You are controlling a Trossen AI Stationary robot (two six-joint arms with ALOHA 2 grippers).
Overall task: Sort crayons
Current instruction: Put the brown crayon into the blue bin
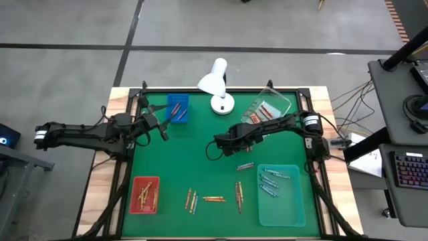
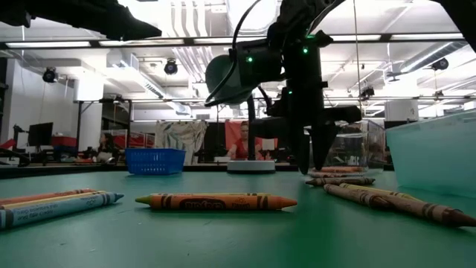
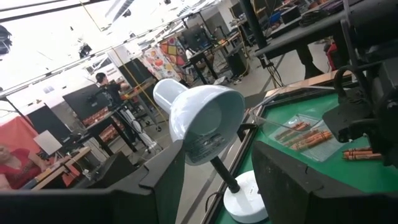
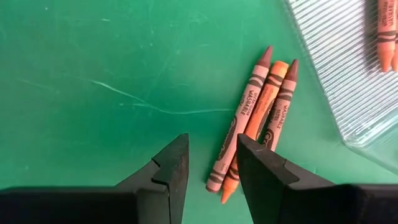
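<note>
Three crayons (image 4: 255, 118), two brown with an orange one between them, lie side by side on the green mat. My right gripper (image 4: 212, 143) points down and hangs open just above the mat, with their near ends showing between its fingers. In the high view it is near the table's middle (image 1: 221, 144). More loose crayons (image 1: 214, 199) lie in small groups toward the near edge, and an orange one (image 2: 216, 201) lies close to the low camera. My left gripper (image 1: 162, 128) stands open and level at the left, by the blue tray (image 1: 177, 108).
A white desk lamp (image 1: 215, 84) stands at the far middle. A clear tray (image 1: 271, 106) with orange and red crayons is far right, a pale teal tray (image 1: 281, 201) with grey-blue ones near right, and a red tray (image 1: 145, 194) with crayons near left.
</note>
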